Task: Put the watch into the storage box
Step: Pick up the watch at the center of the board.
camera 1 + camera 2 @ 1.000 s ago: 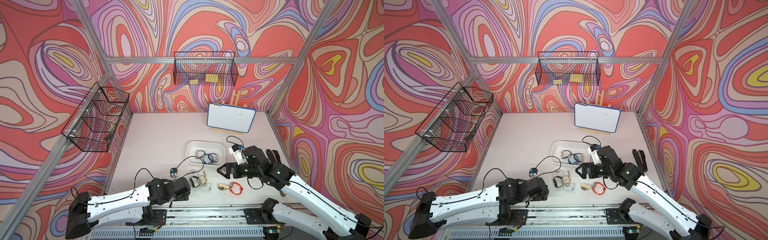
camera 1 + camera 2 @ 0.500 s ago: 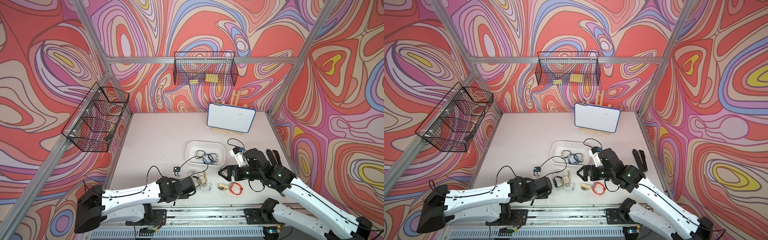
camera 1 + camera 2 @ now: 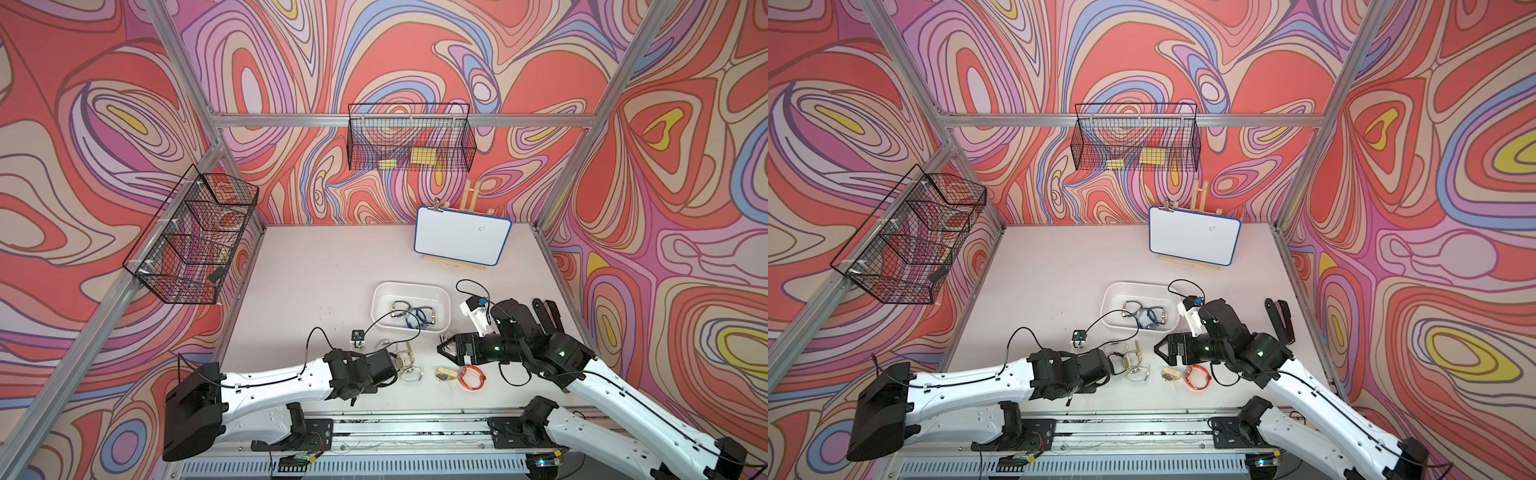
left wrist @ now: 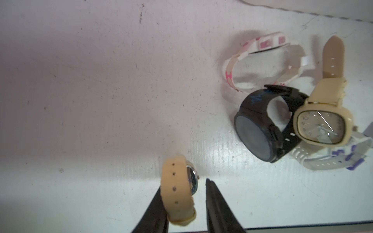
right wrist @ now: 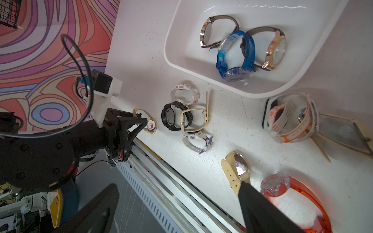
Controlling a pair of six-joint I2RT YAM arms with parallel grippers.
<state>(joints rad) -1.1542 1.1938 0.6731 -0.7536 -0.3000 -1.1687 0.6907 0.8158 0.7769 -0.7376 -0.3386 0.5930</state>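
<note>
left wrist view: watch (image 4: 177, 193), judged light with limp strap, was bracketed unclamped by left gripper (image 4: 183, 184); case grip was advised; right gripper (image 3: 441, 348) was seen spread.

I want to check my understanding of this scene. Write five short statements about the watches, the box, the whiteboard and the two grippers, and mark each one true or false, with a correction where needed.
1. Three watches lie in the white box. True.
2. The orange watch lies in the box. False: it lies on the table, outside the box, near the right gripper.
3. The left gripper has its jaws on either side of a tan watch. True.
4. The right gripper holds a watch. False: its jaws are open and empty.
5. The whiteboard lies flat on the table. False: it stands propped up at the back.
</note>
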